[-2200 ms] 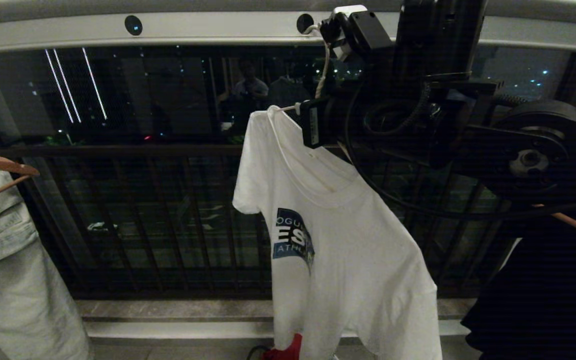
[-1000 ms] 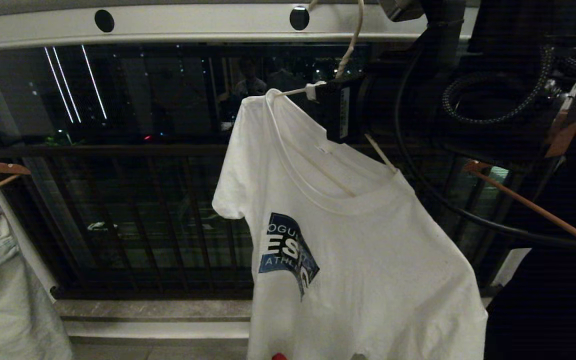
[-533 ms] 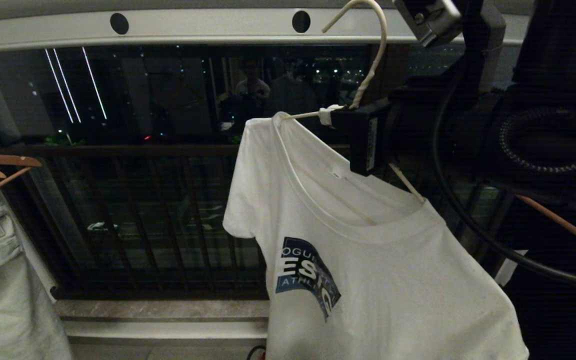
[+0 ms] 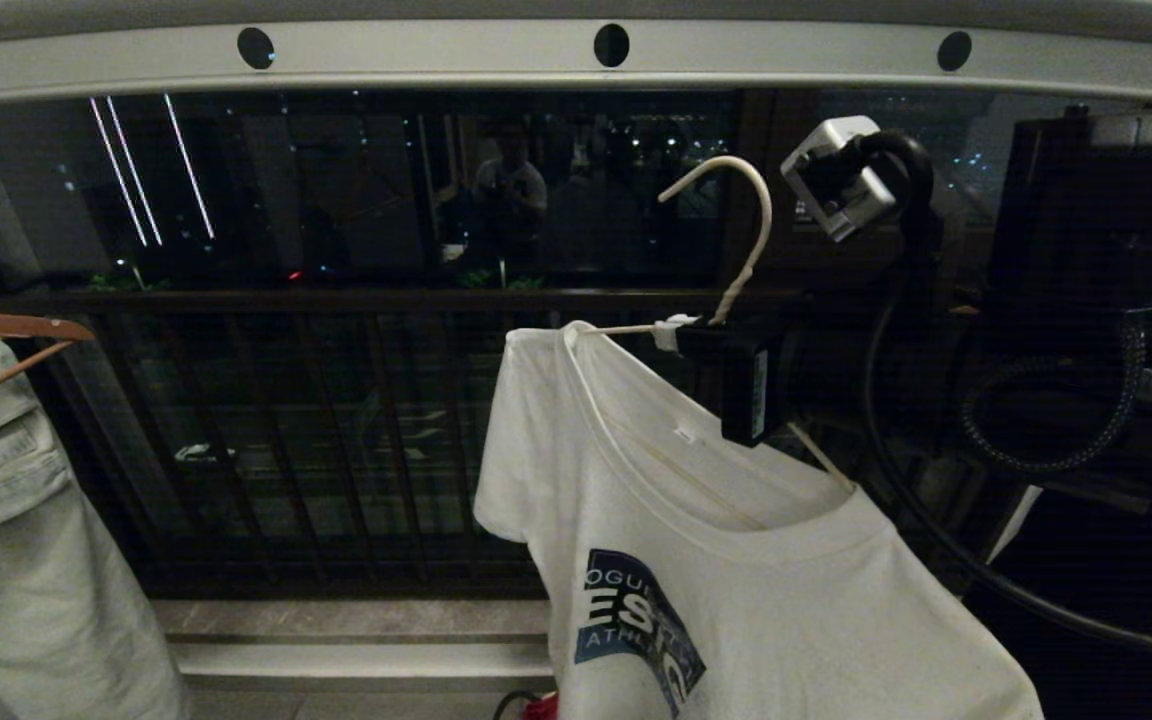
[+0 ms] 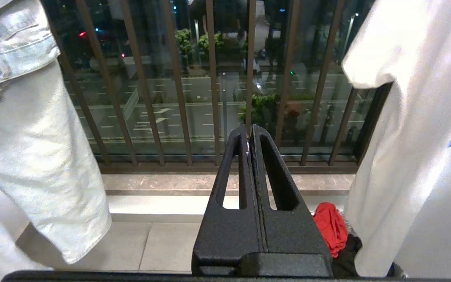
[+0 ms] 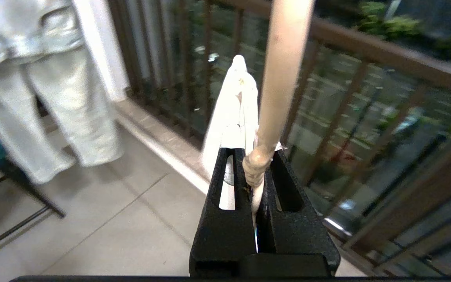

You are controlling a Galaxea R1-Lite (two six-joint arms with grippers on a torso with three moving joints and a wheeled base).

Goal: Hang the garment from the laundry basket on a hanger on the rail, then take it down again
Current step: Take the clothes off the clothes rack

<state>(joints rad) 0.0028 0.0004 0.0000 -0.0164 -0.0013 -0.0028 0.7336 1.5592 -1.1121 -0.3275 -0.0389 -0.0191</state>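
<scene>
**Bringing the shirt down off the rail**

Head view: right gripper (image 4: 706,335) clamped tight on the twisted neck of the hanger (image 4: 736,235). Hook free in the air, well below the rail (image 4: 436,55), touching nothing. White T-shirt (image 4: 736,560) draped on the hanger, one shoulder high, the other low. Best to lower slowly and keep the neck squeezed, so the shirt does not slide off the low side. Bottom of the shirt cut off. No laundry basket to be seen.

Left wrist view: left gripper (image 5: 251,135) with jaws pressed together, holding nothing, low beside the shirt. Red cloth (image 5: 329,227) near the floor, partly hidden behind the gripper.

Right wrist view: jaws shut on the hanger neck. Hook top cut off. Shirt seen edge-on only.
</scene>
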